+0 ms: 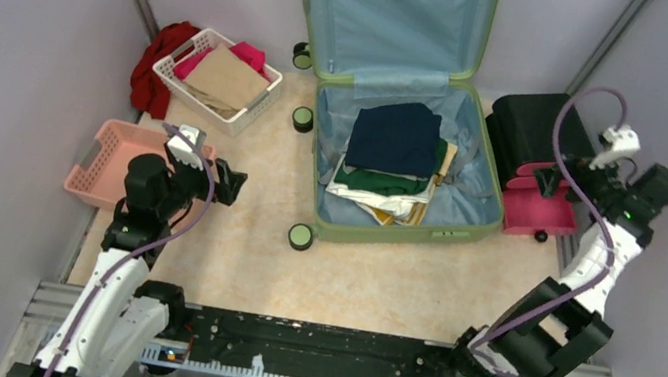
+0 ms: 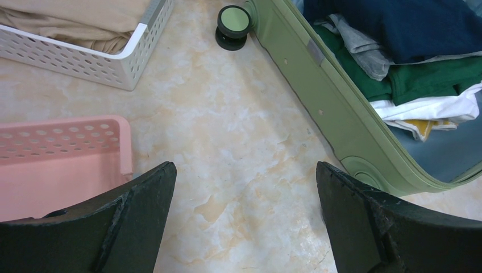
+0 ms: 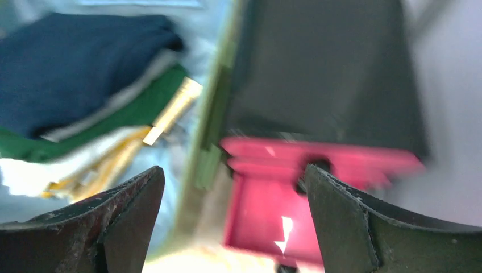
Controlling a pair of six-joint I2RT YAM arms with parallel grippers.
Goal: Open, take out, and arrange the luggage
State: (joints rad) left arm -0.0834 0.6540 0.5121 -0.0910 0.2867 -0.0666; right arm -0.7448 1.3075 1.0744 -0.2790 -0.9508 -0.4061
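Observation:
The sage-green luggage point(image 1: 461, 231) lies open on the floor, its lid point(image 1: 393, 16) standing against the back wall and showing light blue lining. Folded clothes point(image 1: 397, 138) are stacked inside, with a navy piece on top and green, white and yellow ones below. My left gripper point(image 1: 230, 182) is open and empty, left of the case. In the left wrist view its jaws point(image 2: 244, 168) stand wide over bare floor, with the case's shell point(image 2: 329, 108) to the right. My right gripper point(image 1: 546, 180) is open and empty. In the blurred right wrist view its jaws point(image 3: 233, 169) frame the pink case under the black one.
Stacked black-and-pink cases point(image 1: 535, 170) stand right of the luggage, close under the right gripper. A white basket point(image 1: 245, 116) with tan and pink cloth sits at the back left, with red cloth point(image 1: 154, 69) beside it. A pink basket point(image 1: 100, 167) sits by the left gripper. A caster wheel point(image 1: 300, 236) sticks out at the front.

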